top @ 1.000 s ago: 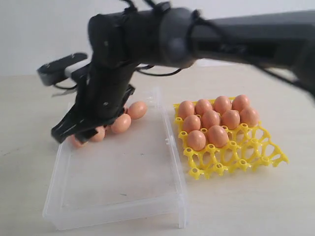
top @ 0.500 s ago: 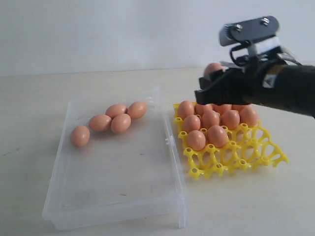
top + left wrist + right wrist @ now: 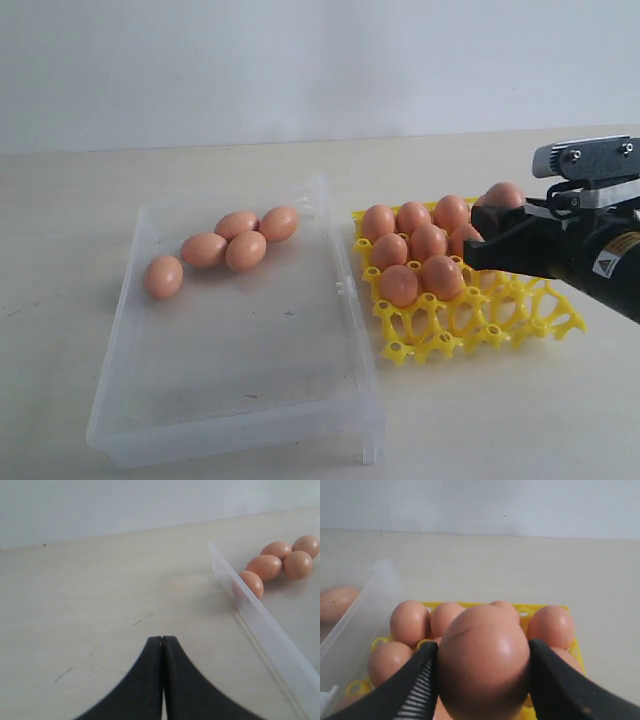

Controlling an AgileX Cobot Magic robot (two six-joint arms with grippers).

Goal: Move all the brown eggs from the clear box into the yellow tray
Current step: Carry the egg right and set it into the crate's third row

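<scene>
The right gripper is pinching one smooth orange-brown egg just above the bright yellow openwork plastic tray, where other brown eggs are sitting. Five more eggs are lying in the shallow clear plastic box left of the tray. The left gripper, tips pressed together, is hanging over the pale tabletop, beyond the box from the tray.

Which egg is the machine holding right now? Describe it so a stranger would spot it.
Find the yellow tray on the right of the exterior view. Just above its far side, the black right gripper pinches one brown egg between its two fingers. Unlike the seated eggs below it, this one rests in no cup.
</scene>
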